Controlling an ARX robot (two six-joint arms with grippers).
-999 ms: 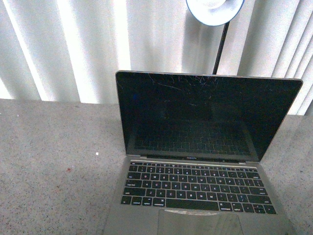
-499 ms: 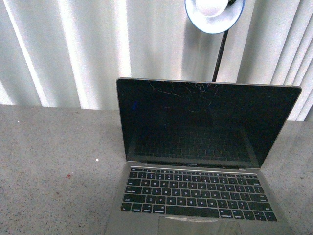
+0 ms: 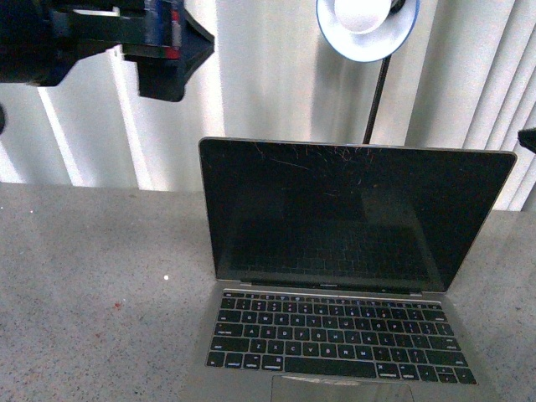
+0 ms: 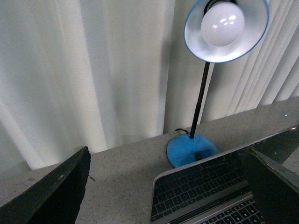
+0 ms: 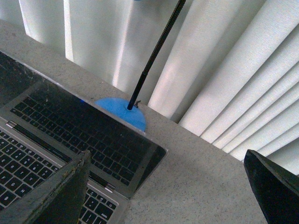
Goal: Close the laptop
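Left claw (image 4: 164,150) gapes up-left of laptop (image 3: 335,251); key lettering illegible.

Bright backlight through the curtain (image 3: 276,75) blows out white; the laptop (image 3: 335,209) screen reads dark with faint reflections.

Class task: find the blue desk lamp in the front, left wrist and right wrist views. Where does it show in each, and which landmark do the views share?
Front view: only the lamp shade and black stem show, at the top edge, above the laptop screen.
Left wrist view: the whole lamp shows, base behind the laptop.
Right wrist view: only the lamp base and stem, behind the laptop screen.
Shared landmark: the laptop's screen edge.
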